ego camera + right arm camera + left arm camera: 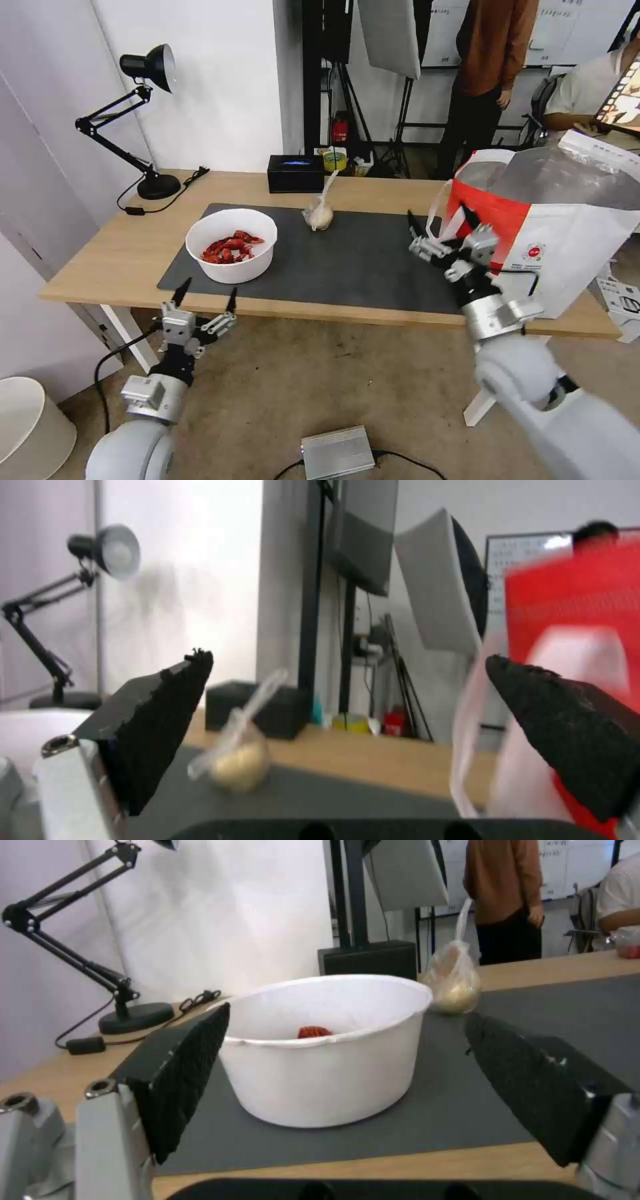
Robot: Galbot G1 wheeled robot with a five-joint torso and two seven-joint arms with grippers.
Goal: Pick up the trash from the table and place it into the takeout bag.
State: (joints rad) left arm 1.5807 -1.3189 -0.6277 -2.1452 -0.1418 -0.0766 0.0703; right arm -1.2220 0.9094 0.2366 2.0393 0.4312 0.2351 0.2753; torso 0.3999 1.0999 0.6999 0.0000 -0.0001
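Light wood shows along the bench (127, 253), and a dark grey mat (353, 260) covers its middle. On the mat's left part stands the white bowl (231, 245) of red crayfish shells (230, 247); farther back near the mat's middle sits a small knotted clear bag (320, 213). Behind the mat, a black box (295, 173) rests at the far edge and a black desk lamp (143, 120) stands at the back left corner. The takeout bag (553, 220), white with a red panel and foil lining, stands open at the bench's right end, its white loop handle (447, 213) hanging toward the mat. The left pincer (206, 297) hovers just off the near edge of the bench in front of the bowl, fingers spread wide and holding nothing; in the left wrist view the bowl sits between its black pads (180, 1075). The right pincer (440, 227) is raised over the mat's right end, just beside the bag's red panel, likewise spread apart and empty.
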